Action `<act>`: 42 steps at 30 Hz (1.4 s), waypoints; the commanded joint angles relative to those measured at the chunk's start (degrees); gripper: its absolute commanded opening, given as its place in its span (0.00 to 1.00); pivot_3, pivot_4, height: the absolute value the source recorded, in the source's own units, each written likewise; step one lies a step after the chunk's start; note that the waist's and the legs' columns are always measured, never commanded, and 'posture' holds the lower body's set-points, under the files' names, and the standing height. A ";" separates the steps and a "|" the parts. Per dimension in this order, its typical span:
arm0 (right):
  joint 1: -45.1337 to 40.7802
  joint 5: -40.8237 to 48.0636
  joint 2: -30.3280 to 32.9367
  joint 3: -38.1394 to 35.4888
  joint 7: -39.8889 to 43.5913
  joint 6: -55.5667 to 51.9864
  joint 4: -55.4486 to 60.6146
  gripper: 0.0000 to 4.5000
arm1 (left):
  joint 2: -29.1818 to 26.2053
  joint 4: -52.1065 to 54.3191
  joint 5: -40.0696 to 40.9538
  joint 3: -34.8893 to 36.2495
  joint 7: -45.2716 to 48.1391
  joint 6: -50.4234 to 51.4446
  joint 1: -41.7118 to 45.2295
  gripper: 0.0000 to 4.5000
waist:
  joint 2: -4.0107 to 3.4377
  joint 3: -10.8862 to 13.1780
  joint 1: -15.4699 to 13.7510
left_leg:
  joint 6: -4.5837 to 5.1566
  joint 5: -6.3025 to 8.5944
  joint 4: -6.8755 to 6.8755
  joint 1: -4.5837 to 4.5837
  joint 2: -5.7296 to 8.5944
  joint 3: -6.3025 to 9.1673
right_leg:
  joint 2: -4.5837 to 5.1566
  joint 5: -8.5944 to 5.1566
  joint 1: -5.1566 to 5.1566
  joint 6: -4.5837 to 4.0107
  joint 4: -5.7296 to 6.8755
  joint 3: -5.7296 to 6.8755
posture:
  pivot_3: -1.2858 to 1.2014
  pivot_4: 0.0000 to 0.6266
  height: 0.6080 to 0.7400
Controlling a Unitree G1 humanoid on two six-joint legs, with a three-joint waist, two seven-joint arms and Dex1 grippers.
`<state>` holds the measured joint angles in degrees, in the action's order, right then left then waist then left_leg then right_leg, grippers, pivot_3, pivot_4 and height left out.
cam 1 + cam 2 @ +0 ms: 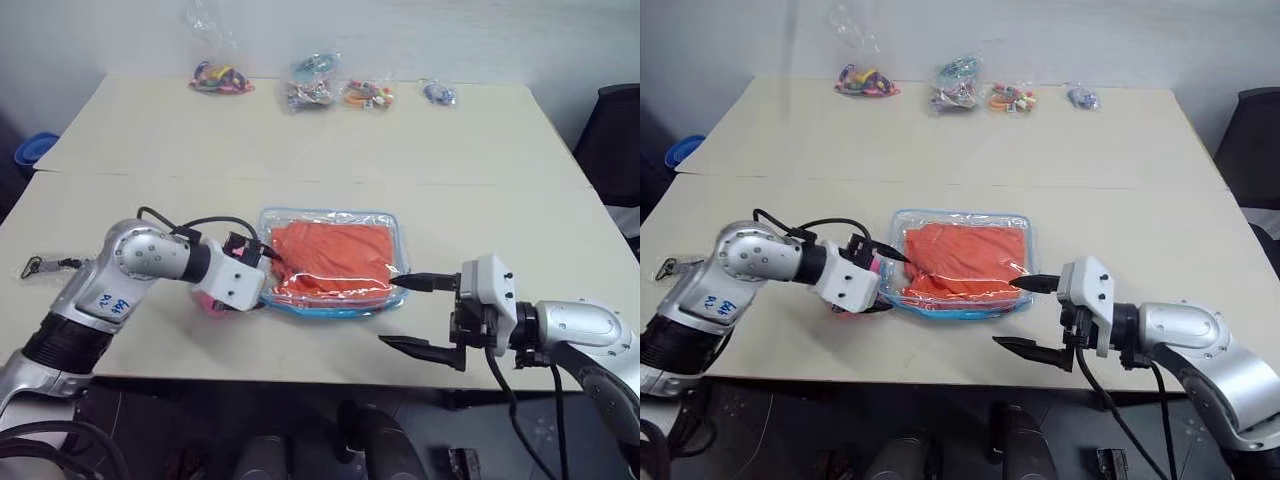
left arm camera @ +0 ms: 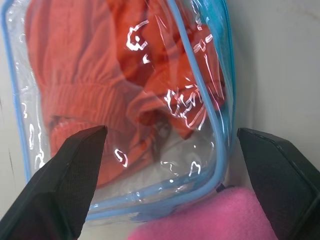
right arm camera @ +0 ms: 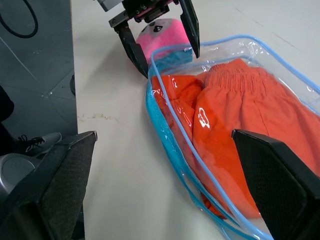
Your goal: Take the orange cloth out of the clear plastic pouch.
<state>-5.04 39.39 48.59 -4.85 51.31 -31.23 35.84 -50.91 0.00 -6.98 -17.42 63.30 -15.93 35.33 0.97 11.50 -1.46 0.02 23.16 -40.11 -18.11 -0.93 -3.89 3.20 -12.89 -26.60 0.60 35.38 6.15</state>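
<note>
The clear plastic pouch [image 1: 385, 222] with light blue trim lies flat near the table's front edge. The orange cloth [image 1: 330, 255] is folded inside it. A pink plush charm [image 1: 208, 303] sits at the pouch's left end. My left gripper [image 1: 266, 280] is open at that end, its fingers straddling the pouch's corner and the charm, as the right wrist view shows [image 3: 169, 62]. My right gripper [image 1: 405, 315] is open at the pouch's right end. Its upper fingertip [image 1: 400, 284] reaches the pouch's edge, and its lower finger is over the table near its front edge.
Several small clear bags of colourful trinkets [image 1: 313, 85] lie along the table's far edge. A small metal clip [image 1: 40, 266] rests at the left. A blue object [image 1: 35, 150] is beyond the left edge, and a black chair [image 1: 615, 140] stands at the right.
</note>
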 commanded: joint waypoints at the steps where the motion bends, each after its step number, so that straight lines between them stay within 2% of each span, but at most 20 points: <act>1: 0.79 -0.45 -0.59 -0.97 -0.96 0.85 2.20 1.00 | 0.92 0.70 0.37 1.41 -0.75 -0.26 -0.82 0.95 | 0.00 0.00 -0.02 | 0.03 0.01 0.00 -0.01 0.01 0.00 | 0.01 0.00 0.01 0.00 -0.01 0.00 | 0.52 0.24 1.00; 5: 1.35 -1.44 -0.56 -0.69 -1.14 1.39 2.24 1.00 | 1.81 0.92 1.33 2.81 -0.99 1.39 -0.86 0.73 | 0.00 0.00 0.02 | 0.05 0.02 0.00 -0.01 0.00 0.00 | 0.00 0.01 0.02 0.02 -0.04 0.00 | 0.52 0.24 1.00; 15: 1.93 -4.15 -0.46 0.38 0.06 2.79 1.28 1.00 | 3.00 4.78 8.07 6.44 0.80 10.02 -2.20 0.03 | 0.00 0.00 0.02 | 0.05 0.02 -0.01 -0.02 0.00 0.01 | 0.00 0.01 0.03 0.02 -0.01 0.00 | 0.52 0.24 1.00; 20: 2.11 -5.85 -0.29 1.18 0.62 3.45 1.27 1.00 | 4.72 8.82 14.20 8.09 1.27 21.35 -3.64 0.01 | 0.00 0.00 0.05 | 0.05 0.02 0.00 -0.02 0.00 0.01 | 0.00 0.00 0.05 0.02 -0.01 0.00 | 0.52 0.24 1.00; 24: 2.16 -6.72 -0.23 1.42 0.88 3.82 1.07 1.00 | 5.47 8.70 14.36 8.47 0.36 24.09 -2.99 0.01 | 0.00 0.00 0.04 | 0.04 0.01 -0.02 -0.01 0.01 0.03 | -0.01 0.00 0.06 0.02 -0.01 -0.01 | 0.52 0.24 1.00; 31: 0.90 -12.31 -0.86 2.72 -1.92 5.63 1.39 1.00 | 11.34 10.69 18.82 11.02 -5.89 37.51 -3.42 0.01 | 0.01 0.00 0.03 | 0.04 0.01 -0.05 -0.02 0.03 0.04 | 0.00 0.01 0.10 0.04 -0.01 -0.01 | 0.52 0.24 1.00; 35: -1.01 -18.44 -3.15 6.52 -5.42 7.25 -0.36 1.00 | 18.02 15.07 22.36 13.25 -13.70 46.90 -4.45 0.01 | 0.01 -0.01 0.06 | 0.01 0.00 -0.06 -0.01 0.02 0.05 | 0.01 0.01 0.09 0.04 0.03 -0.02 | 0.52 0.24 1.00; 39: -2.92 -23.68 -6.05 10.06 -8.01 9.64 -3.15 0.72 | 22.06 17.61 21.89 13.34 -19.41 49.53 -5.37 0.00 | 0.01 -0.01 0.14 | -0.02 -0.02 -0.07 0.01 0.03 0.05 | 0.02 0.01 0.10 0.04 0.07 -0.04 | 0.52 0.24 1.00; 42: -4.89 -28.66 -7.67 12.40 -10.38 11.45 -5.86 0.49 | 22.78 18.29 21.36 12.87 -21.10 49.93 -5.63 0.00 | 0.01 -0.01 0.19 | -0.05 -0.03 -0.07 0.03 0.03 0.04 | 0.02 0.01 0.09 0.03 0.09 -0.05 | 0.52 0.24 1.00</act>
<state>-9.08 13.04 41.53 7.20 42.49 -21.70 30.20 -27.86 15.62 14.24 -5.44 43.25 34.35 29.64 0.98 11.49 -1.27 -0.05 23.11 -40.18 -18.09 -0.89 -3.85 3.21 -12.88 -26.51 0.63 35.47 6.10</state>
